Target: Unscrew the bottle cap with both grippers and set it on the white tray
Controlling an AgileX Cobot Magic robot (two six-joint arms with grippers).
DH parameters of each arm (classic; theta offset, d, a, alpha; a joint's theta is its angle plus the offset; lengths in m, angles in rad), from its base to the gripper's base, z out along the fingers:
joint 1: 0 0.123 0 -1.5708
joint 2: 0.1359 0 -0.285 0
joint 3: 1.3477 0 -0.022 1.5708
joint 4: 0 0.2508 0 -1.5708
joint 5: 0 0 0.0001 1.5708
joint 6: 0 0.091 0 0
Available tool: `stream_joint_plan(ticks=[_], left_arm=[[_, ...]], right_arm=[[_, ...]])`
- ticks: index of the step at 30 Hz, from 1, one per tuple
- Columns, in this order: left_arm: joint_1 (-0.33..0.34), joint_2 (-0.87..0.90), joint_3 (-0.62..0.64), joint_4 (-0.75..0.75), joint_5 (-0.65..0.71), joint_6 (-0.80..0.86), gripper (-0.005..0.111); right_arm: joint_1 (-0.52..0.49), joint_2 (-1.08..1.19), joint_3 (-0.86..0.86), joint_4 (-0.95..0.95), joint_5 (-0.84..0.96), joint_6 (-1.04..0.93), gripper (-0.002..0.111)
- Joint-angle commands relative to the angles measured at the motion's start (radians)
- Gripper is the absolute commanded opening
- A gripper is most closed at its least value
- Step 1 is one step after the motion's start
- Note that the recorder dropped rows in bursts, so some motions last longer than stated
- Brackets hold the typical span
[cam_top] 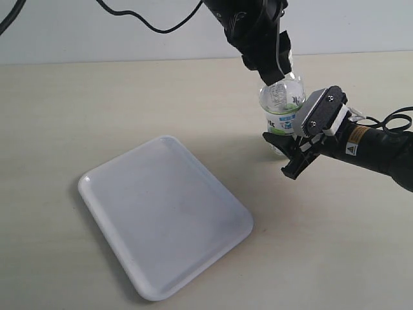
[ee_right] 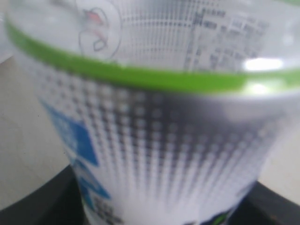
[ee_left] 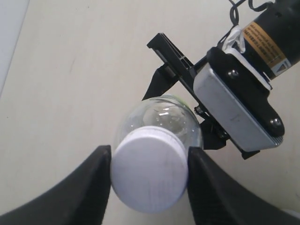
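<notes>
The clear bottle [cam_top: 282, 108] with its white, blue and green label stands upright on the table, right of the white tray [cam_top: 164, 213]. My left gripper [cam_top: 274, 70] comes down on its top and hides the bottle cap in the exterior view. In the left wrist view the white bottle cap [ee_left: 150, 174] sits between both black fingers [ee_left: 93, 180], touching each. My right gripper [cam_top: 288, 155], with its light grey block [cam_top: 316, 113], is shut round the bottle's lower body. The label [ee_right: 154, 117] fills the right wrist view, with dark fingers [ee_right: 33, 204] on both sides.
The beige table [cam_top: 97, 116] stretches left of and behind the tray. A black cable [cam_top: 148, 22] hangs from the left arm along the back wall. The right arm [cam_top: 381, 152] reaches in from the right edge.
</notes>
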Motion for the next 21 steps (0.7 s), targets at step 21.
stream_joint_plan(ticks=[21], left_arm=[[-0.005, 0.001, -0.008, 0.002, 0.028, -0.804, 0.000]], right_arm=[[0.000, -0.010, -0.003, 0.006, 0.009, -0.010, 0.000]])
